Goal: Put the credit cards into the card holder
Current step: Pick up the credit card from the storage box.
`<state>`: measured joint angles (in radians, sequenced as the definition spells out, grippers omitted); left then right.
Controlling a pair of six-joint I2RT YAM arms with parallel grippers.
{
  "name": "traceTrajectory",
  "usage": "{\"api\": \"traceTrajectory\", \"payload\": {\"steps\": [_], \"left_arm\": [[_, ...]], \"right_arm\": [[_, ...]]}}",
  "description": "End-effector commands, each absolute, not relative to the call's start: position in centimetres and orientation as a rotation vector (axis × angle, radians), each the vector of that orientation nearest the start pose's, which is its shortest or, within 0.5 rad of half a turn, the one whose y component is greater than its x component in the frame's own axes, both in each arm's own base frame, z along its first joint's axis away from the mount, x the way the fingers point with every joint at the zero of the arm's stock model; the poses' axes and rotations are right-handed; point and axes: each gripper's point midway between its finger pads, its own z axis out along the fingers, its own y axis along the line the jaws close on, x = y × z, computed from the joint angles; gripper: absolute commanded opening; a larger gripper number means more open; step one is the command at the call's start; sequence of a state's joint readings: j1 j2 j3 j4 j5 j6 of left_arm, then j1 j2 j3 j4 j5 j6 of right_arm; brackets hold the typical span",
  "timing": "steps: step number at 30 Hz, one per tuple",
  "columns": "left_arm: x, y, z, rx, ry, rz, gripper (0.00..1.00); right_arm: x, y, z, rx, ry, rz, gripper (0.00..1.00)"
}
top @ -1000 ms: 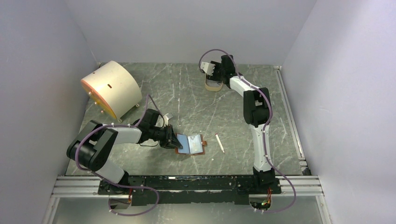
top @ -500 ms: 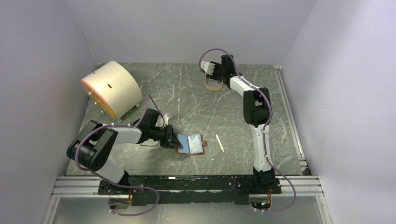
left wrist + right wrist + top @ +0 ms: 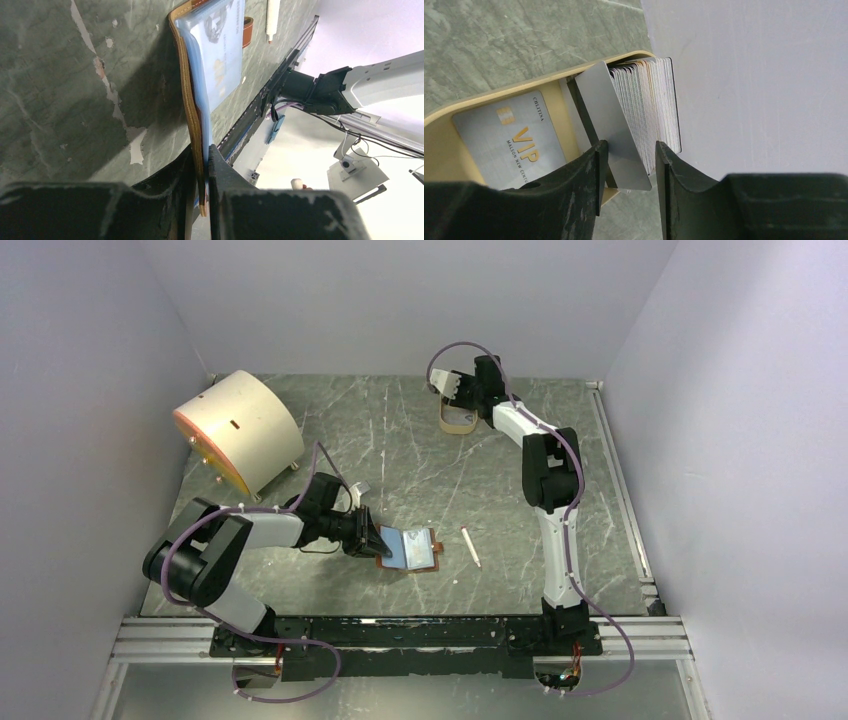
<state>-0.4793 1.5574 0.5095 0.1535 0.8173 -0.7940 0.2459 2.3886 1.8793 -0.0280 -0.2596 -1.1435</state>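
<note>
Card stack (image 3: 644, 100) upright against tray rim (image 3: 499, 95)

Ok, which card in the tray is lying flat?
The grey VIP card, face up on the tray floor. The other cards stand on edge in a stack at the right gripper.

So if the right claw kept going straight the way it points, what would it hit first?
The credit cards standing on edge in the tan tray: the right claw straddles them, the tilted grey front card nearest. Depth is hard to judge; the tray floor lies just behind.
</note>
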Motion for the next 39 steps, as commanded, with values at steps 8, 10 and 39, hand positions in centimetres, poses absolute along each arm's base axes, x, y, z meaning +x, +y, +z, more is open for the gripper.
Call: {"api": "traceTrajectory", "payload": {"steps": [8,10,39], "left_arm": [[18.0,-26.3,5.1,0.020,2.670,-1.543,0.18],[18.0,-26.3,5.1,0.020,2.667,-1.546,0.18],[20.4,-25.9,6.7,-0.115,2.593,-1.430,0.09]], "right_arm": [[64.9,16.1,12.7,-1.406,1.454,-0.304,0.20],[64.2,16.3,12.4,-1.426,1.457,-0.275,0.15],[50.5,18.0,23.2,-0.712,1.817,0.380,0.00]]}}
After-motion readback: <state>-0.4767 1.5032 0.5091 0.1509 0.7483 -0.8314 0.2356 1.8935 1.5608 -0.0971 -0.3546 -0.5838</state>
